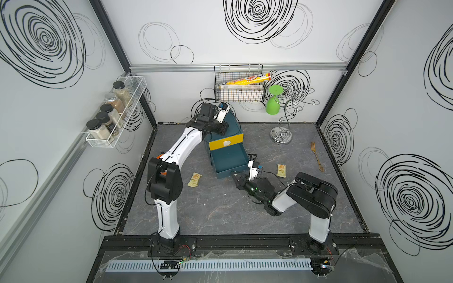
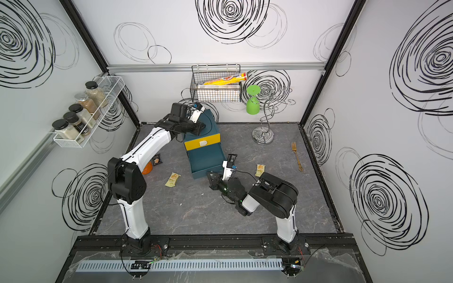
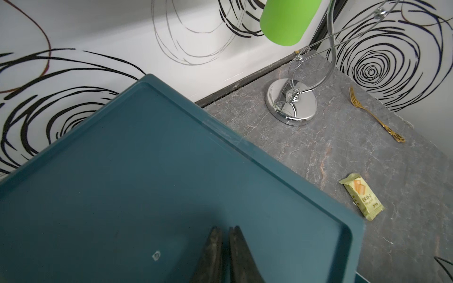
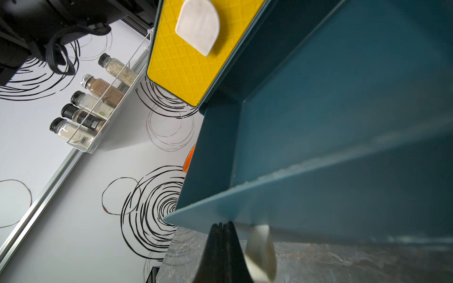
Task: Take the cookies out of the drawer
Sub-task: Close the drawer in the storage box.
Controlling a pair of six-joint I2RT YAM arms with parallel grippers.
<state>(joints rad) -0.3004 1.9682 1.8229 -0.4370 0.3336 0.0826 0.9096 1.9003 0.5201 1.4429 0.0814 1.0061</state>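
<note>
Right pincer clenched on nothing, tips against the front lip of the open drawer. The white handle sits just beside the tips, not between them. My right wrist view looks along the drawer floor, which is bare as far as I can see, and both top views agree. Left pincer all but closed and empty, hanging over the top of the teal cabinet; I cannot tell whether it touches. The cookies I can find all lie out on the table. One yellow packet is right of the right pincer, near, long axis roughly up-down in frame. A second yellow packet lies left of the drawer front, long axis running lower left to upper right. The black packet shows in a top view by the left arm's elbow. My read: the drawer looks empty. The right arm is nearer the first packet; the left pincer is well apart from every packet.
</note>
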